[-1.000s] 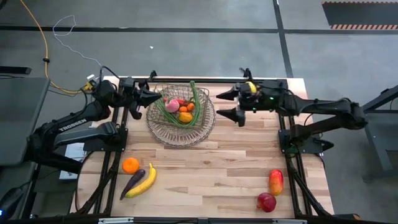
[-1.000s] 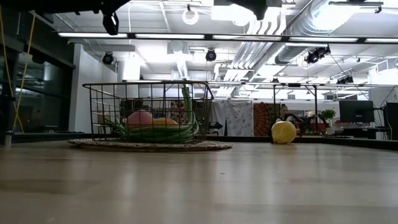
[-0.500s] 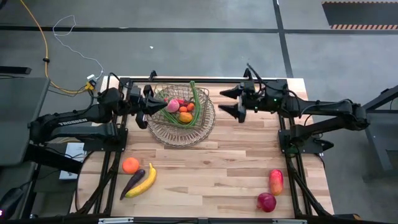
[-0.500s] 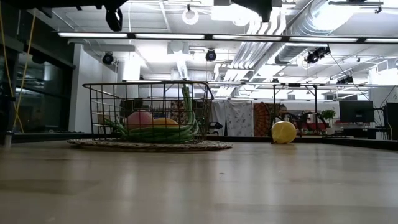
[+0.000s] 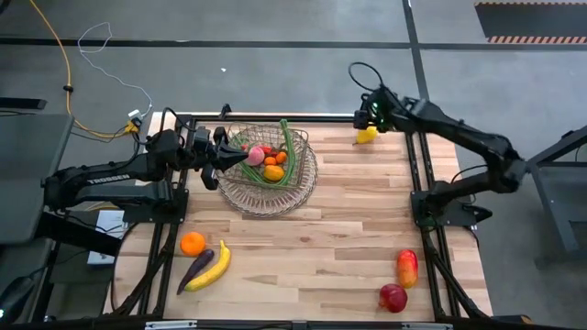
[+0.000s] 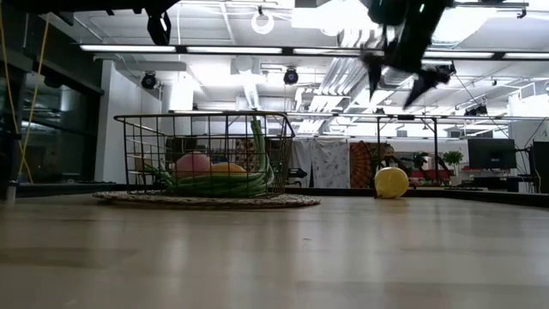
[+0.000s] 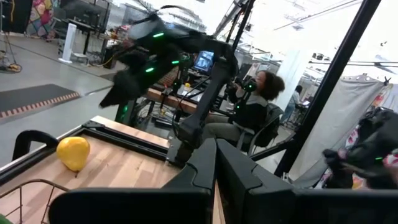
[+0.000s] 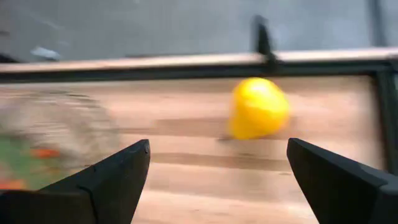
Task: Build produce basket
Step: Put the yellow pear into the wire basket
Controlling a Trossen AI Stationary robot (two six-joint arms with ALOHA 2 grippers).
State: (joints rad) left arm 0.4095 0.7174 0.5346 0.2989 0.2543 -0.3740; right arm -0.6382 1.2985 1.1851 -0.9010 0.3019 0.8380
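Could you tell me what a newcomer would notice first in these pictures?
Probably the wire basket at the table's far left-centre, already holding green beans and small bright produce. Next, the yellow lemon lying alone at the far edge, with the open right gripper poised above it. The left gripper sits shut at the basket's left rim.

The wooden table (image 5: 339,229) carries a basket (image 5: 267,191) (on a mat), lemon (image 5: 366,136), orange (image 5: 193,243), banana (image 5: 213,268), apples (image 5: 393,297).

basket (image 5: 266,174): rectangular wire mesh, upright, part-filled (beans, carrots) | lemon (image 5: 366,136): loose, table's far edge
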